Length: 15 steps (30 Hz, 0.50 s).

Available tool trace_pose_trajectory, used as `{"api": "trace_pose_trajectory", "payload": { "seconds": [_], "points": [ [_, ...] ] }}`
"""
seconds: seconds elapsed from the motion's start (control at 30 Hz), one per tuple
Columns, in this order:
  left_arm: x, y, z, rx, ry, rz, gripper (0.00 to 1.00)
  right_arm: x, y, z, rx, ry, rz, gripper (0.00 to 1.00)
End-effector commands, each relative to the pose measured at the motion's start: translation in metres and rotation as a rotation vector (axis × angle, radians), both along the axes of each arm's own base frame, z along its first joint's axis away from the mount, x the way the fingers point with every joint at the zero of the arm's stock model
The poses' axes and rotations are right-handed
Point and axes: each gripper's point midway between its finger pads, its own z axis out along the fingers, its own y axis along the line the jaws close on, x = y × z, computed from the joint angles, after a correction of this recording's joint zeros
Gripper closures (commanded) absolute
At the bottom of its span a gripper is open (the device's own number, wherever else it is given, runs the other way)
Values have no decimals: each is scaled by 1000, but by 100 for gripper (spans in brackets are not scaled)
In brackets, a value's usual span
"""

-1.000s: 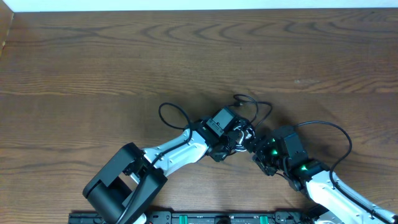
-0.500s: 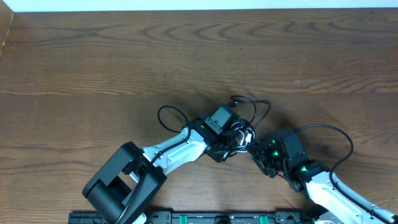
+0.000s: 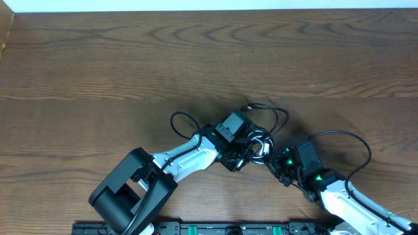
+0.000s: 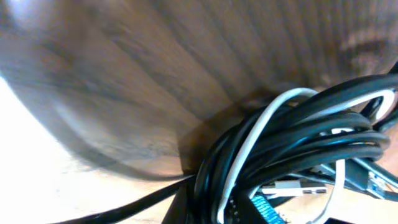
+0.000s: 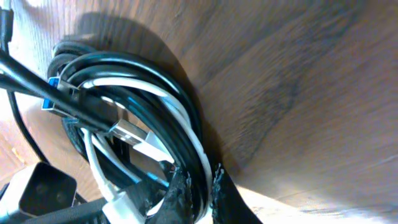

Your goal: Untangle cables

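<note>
**Both claws clamped on the same cable knot, a bit right of mid-desk**

Closest to the robot, the left arm [image 3: 176, 160] comes up from the near-left corner and the right arm [image 3: 339, 196] from the near-right. Both angle in toward one spot on the desk [image 3: 98, 65].

The right claw [image 3: 273, 156] is pinched closed on the near-right side of the cables [image 3: 259, 140]. Its wrist camera shows black and white strands squeezed between the two dark fingers [image 5: 177, 190]. The left claw [image 3: 248, 149] bites the same bundle from the left and is closed down tight too. In its own camera the coil fills the lower right, so close up that the fingertips themselves can't be made out.

The cables sit as one tight coil on the wood, right between the two claws. It's mostly black loops with a white strand wound through. In the right wrist view a silver USB plug [image 5: 134, 138] pokes across the middle of the coil, and a blue-tipped plug [image 5: 52, 83] sits at its left edge.

Just past the coil, a loose black loop [image 3: 269, 106] spills out toward the far side and ends in a small plug [image 3: 249, 105]. Beyond that the wood grain runs up to a pale strip [image 3: 209, 5] along the far edge.
</note>
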Motion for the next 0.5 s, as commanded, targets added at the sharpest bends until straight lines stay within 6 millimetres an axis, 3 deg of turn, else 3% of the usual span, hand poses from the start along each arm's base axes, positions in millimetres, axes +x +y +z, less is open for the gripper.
{"api": "trace_pose_trajectory", "payload": {
  "seconds": [0.0, 0.23, 0.47],
  "points": [
    [-5, -15, 13, -103, 18, -60, 92, -27, -26, -31, -115, 102, -30, 99],
    [13, -14, 41, -233, -25, -98, 93, -28, -28, -33, -126, 108, -35, 99],
    [51, 11, 81, -296, -155, -34, 93, -28, -28, -33, -126, 109, -35, 98]
  ]
}}
